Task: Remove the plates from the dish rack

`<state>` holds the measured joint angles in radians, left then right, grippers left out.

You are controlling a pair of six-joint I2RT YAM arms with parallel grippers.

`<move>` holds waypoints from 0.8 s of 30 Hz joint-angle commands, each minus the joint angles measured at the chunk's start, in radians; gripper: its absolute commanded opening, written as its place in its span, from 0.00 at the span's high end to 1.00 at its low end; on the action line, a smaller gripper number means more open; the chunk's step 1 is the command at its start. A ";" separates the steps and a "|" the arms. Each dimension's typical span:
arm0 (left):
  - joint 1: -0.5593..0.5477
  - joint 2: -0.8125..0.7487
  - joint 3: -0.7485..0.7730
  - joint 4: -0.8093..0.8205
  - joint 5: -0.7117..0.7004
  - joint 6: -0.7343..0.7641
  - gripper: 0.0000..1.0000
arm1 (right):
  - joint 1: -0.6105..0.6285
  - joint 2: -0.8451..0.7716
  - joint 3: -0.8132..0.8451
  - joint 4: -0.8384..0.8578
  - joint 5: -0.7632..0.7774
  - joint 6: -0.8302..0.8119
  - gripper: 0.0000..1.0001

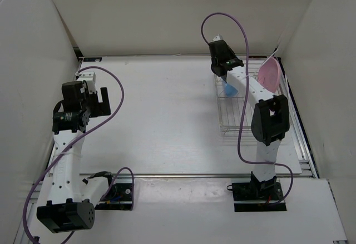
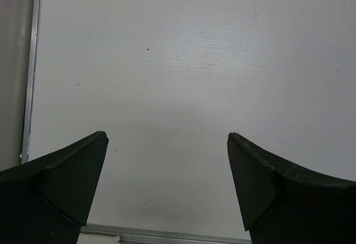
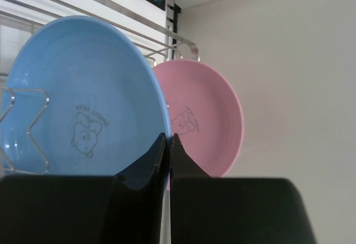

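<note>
Light blue round plastic plate [image 3: 83,88], base hidden, upright in silver wire rack [image 1: 233,124] beside round pink plate [image 3: 211,116]; right claw [image 3: 168,138] clamps its rim; left claw [image 2: 167,135] apart.

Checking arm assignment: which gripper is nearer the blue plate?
Right. The right gripper is closed on the rim of the blue plate, which stands in the dish rack. The left gripper hangs open over the table, far to the plate's left.

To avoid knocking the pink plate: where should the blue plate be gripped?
Pinch the blue plate by its thin rim, coming from above: it stands on edge in the dish rack, rim exposed. The right gripper is shut there.
</note>
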<state>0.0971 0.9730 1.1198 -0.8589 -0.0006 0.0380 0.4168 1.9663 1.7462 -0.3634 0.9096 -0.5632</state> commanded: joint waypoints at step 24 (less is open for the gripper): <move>0.004 0.098 0.023 0.080 -0.004 0.034 0.00 | 0.031 -0.222 0.144 0.229 0.192 -0.161 1.00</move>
<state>0.0971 1.0409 1.1191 -0.8104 -0.0189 0.0628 0.4339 1.8793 1.8198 -0.1398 1.0878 -0.8173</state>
